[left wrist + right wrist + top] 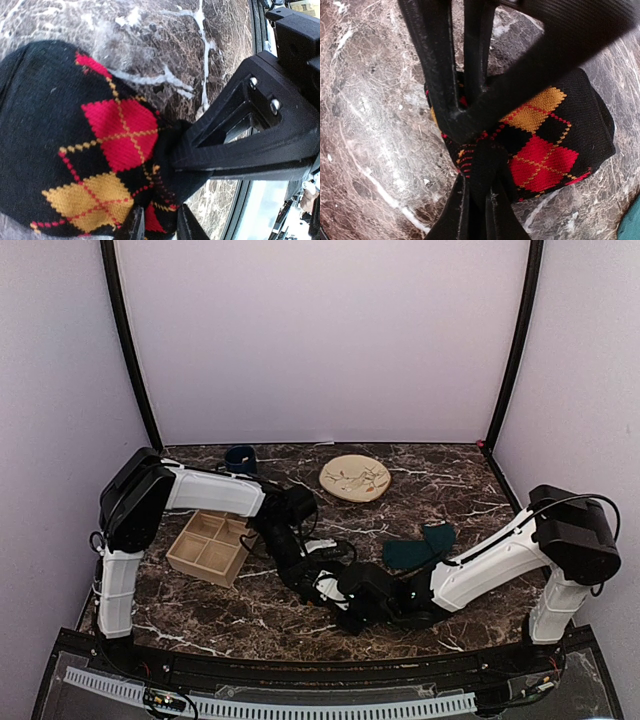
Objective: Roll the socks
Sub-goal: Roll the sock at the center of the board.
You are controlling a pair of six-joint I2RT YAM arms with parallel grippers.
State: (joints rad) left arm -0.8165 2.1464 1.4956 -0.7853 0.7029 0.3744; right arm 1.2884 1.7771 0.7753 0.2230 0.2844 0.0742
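Observation:
The black argyle socks (90,150) lie bundled on the marble near the front edge; the top view hides them under both grippers. My right gripper (479,185) is shut on a fold of black fabric at the bundle's end (485,160). My left gripper (159,225) comes in from the opposite side. Its fingers (132,225) stand a little apart with sock fabric between them. In the top view the left gripper (325,585) and the right gripper (352,605) meet at the front middle. The teal-green socks (420,545) lie flat to the right of them.
A wooden compartment tray (208,545) sits at the left. A dark blue mug (240,457) and a tan plate (355,478) stand at the back. The table's front rail (300,665) runs just in front of the grippers.

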